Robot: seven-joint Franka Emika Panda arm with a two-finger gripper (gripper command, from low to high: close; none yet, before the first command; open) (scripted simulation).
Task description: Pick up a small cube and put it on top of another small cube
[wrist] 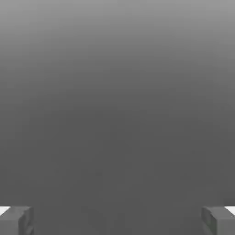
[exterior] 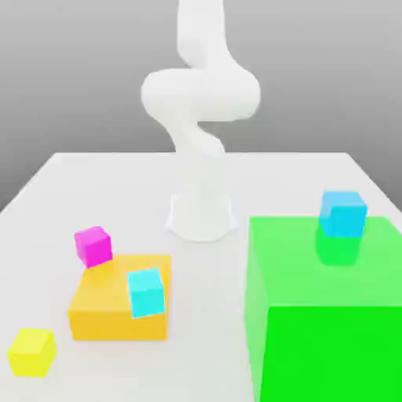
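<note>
a pale, plain bench [exterior: 208,353] spreads across the exterior view, its far edge straight and its sides slanting in toward that edge. behind it the room is a smooth grey backdrop [exterior: 78,78], darker low down and lighter higher up.

one white arm [exterior: 201,94] rises from the far part of the bench, near the middle, and runs out past the top of the exterior view. one big green block [exterior: 338,353] takes the near right, and one low, flat orange block [exterior: 118,323] lies left of centre.

the small cubes come to four: two cyan, one magenta, one yellow. one cyan cube [exterior: 343,213] is at the green block's top, toward its far side; the other cyan cube [exterior: 146,293] overlaps the orange block's right part. the magenta cube [exterior: 93,246] shows by the orange block's far left corner, tilted. the yellow cube [exterior: 32,352], the task's one, sits on the bench at the near left, just beside the orange block, apart from it.

the hand view adds the jaws [wrist: 117,221], released and spread wide with nothing between them, against plain grey.
</note>
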